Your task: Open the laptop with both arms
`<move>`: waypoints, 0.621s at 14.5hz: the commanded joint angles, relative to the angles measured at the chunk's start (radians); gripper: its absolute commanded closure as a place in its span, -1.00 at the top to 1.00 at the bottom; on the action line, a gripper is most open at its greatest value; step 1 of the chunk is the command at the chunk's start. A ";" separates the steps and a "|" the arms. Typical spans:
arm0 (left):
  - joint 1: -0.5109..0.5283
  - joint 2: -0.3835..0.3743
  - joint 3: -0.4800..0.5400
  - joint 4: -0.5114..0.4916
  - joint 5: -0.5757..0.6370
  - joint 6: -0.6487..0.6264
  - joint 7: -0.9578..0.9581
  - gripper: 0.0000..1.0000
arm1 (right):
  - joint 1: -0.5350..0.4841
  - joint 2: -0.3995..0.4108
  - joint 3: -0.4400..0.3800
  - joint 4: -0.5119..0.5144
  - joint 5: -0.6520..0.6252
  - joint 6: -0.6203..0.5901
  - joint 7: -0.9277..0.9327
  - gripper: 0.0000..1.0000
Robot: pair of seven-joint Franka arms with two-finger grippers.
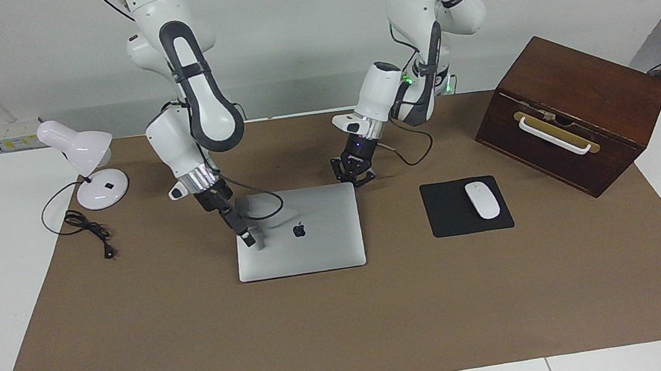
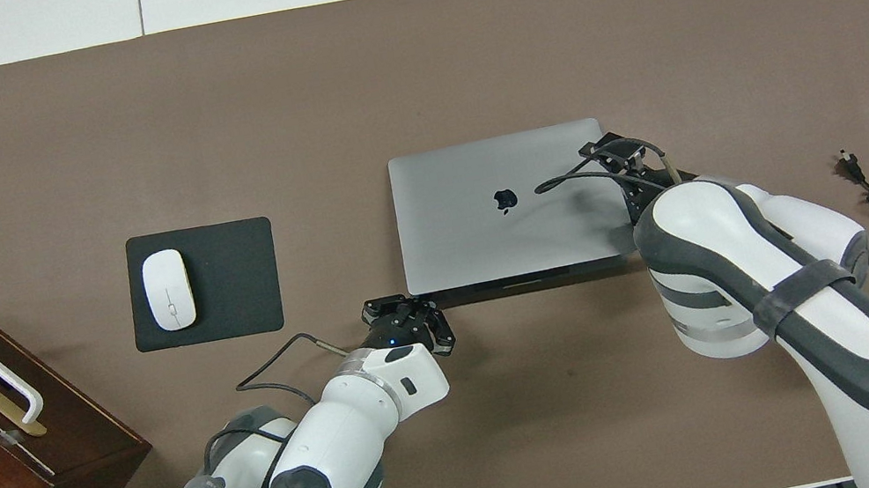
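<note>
The laptop (image 1: 298, 231) lies flat and closed on the brown mat (image 1: 347, 322), lid logo up, between the two grippers. The left gripper (image 1: 357, 178) is down at the laptop's corner nearest the robots on the left arm's side, fingertips closed together and holding nothing; whether it touches the edge cannot be told. The right gripper (image 1: 247, 241) hangs tilted over the lid's edge toward the right arm's end, its cable looping across the lid; how far its fingers are parted cannot be made out. Just beside the left gripper, toward the left arm's end, sits a black mouse pad (image 1: 465, 206) with a white mouse (image 1: 482, 199) on it, and past that a brown wooden box (image 1: 574, 111) with a white handle. Out from the right gripper, toward the right arm's end, stand a white desk lamp (image 1: 89, 164) and its coiled black cord (image 1: 83, 225). In the overhead view the right arm's bulk covers the laptop's corner and part of the lamp.
</note>
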 commanded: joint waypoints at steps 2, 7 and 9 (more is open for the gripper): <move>-0.021 0.047 0.021 0.019 -0.007 0.014 0.018 -1.00 | 0.020 -0.008 0.012 -0.008 0.062 -0.013 -0.008 0.98; -0.019 0.053 0.023 0.021 -0.007 0.014 0.019 -1.00 | 0.034 -0.009 0.010 -0.004 0.211 0.028 0.006 0.99; -0.019 0.055 0.023 0.022 -0.007 0.014 0.019 -1.00 | 0.036 -0.008 0.012 -0.004 0.219 0.038 0.056 0.99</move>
